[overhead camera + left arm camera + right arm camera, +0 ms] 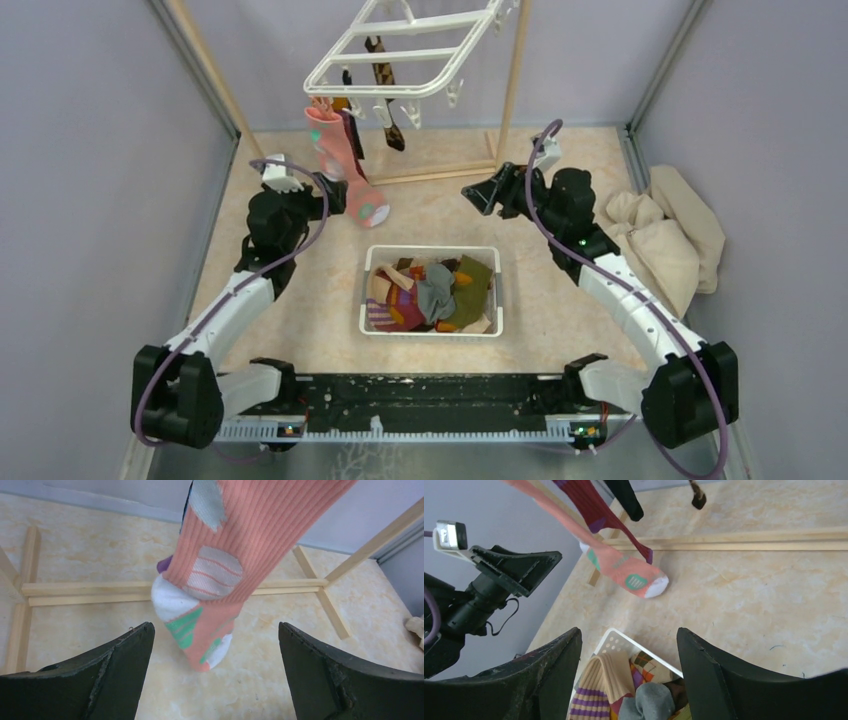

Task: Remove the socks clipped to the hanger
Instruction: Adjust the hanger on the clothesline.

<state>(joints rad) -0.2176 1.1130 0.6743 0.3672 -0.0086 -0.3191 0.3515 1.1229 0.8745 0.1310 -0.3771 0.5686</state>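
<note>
Pink sock (pixel 220 575) hangs from the hanger (pixel 400 50), its foot just ahead of the left pincer (pixel 215 630), centred between the wide-spread fingers and touching neither. Darker socks (pixel 393 132) hang beyond. Right pincer (pixel 629 630), partly open and empty, has the basket (pixel 498 300) below it.

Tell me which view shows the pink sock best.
Top external: only there the pink sock shows whole, from hanger to toe. Left wrist shows its foot close up; right wrist, its lower part from the side.

White arm links (pixel 225 305) join black joints (pixel 275 215) and grippers (pixel 215 626) (purple cables (pixel 529 170) alongside).
</note>
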